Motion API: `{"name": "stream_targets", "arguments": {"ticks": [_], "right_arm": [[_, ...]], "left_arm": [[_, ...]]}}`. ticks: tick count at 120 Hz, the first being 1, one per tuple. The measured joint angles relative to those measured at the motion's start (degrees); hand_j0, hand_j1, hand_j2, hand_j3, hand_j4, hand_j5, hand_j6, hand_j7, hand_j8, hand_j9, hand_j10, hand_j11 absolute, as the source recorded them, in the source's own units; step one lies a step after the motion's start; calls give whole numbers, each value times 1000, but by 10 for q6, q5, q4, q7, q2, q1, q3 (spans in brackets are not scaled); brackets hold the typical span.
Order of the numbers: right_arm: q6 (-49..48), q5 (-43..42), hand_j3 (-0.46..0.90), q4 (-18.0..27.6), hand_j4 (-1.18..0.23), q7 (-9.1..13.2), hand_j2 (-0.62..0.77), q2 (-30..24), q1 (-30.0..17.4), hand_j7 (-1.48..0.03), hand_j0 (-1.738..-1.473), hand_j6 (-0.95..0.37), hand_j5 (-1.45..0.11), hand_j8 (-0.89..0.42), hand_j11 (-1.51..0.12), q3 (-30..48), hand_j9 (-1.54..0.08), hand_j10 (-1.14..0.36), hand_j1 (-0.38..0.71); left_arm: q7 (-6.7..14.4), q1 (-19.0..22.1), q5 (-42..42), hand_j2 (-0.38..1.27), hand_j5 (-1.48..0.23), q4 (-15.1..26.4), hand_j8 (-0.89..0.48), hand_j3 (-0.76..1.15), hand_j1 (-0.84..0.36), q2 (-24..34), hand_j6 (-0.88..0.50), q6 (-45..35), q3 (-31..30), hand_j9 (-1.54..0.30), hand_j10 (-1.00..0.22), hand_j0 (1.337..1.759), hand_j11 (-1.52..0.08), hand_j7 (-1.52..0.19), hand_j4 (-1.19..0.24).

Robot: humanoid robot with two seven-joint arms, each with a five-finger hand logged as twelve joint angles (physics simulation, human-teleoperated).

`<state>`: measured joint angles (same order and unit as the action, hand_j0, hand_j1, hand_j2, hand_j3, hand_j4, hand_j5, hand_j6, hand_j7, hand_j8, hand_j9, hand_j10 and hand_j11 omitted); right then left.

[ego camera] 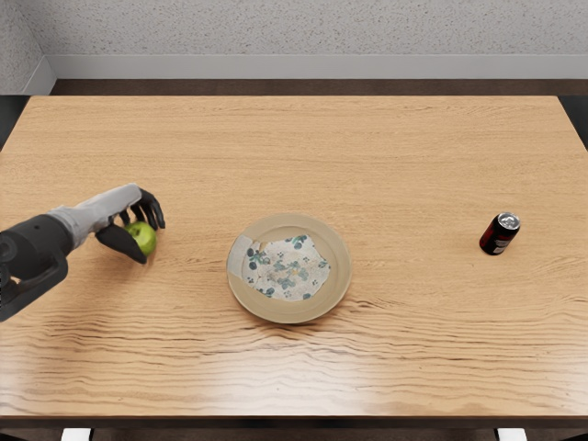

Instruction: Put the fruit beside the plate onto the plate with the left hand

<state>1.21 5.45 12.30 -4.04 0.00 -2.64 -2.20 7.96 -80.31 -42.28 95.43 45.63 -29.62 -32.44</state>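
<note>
Left of the plate (237, 276), the green apple (143, 239) is clasped in the curled left hand (129, 222) and is judged light, rigid, smooth-skinned, best held across its middle.

Grey forearm (84, 219), black-fingered left hand (136, 220)

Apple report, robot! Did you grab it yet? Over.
Left hand wrapped around green apple. Apple left of plate, not on it. Soda can far right, out of the way.
</note>
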Motion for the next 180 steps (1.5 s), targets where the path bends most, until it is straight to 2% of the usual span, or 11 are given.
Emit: {"name": "stream_targets", "arguments": {"ticks": [42, 104, 137, 163, 180], "right_arm": [[0, 0, 0, 0, -33, 0, -7, 0, 0, -43, -1658, -33, -43, -33, -43, 0, -43, -33, -310], [0, 0, 0, 0, -33, 0, -7, 0, 0, -43, -1658, -33, -43, -33, -43, 0, -43, -33, -310], [0, 0, 0, 0, -33, 0, -7, 0, 0, -43, -1658, -33, -43, -33, -43, 0, -43, -33, -310], [0, 0, 0, 0, -33, 0, -7, 0, 0, -43, -1658, -33, -43, -33, -43, 0, -43, -33, -310], [0, 0, 0, 0, -33, 0, -7, 0, 0, -43, -1658, -33, -43, -33, -43, 0, -43, -33, -310]], "left_arm": [[0, -50, 9, 384, -957, -1, -455, 0, -264, -74, -548, 0, 0, -948, -612, 1654, -946, -954, -695], [0, -87, 35, 381, -952, -2, -459, 0, -262, -157, -551, -1, 0, -946, -613, 1654, -946, -950, -696], [0, -139, 59, 381, -954, -3, -457, 0, -263, -225, -551, -1, -13, -945, -615, 1654, -944, -950, -694], [0, -148, 77, 379, -953, -11, -458, 0, -262, -270, -550, -1, -28, -946, -613, 1654, -945, -951, -694], [0, -129, 80, 382, -950, -17, -458, 0, -262, -284, -553, -3, -35, -944, -614, 1654, -944, -948, -694]]}}
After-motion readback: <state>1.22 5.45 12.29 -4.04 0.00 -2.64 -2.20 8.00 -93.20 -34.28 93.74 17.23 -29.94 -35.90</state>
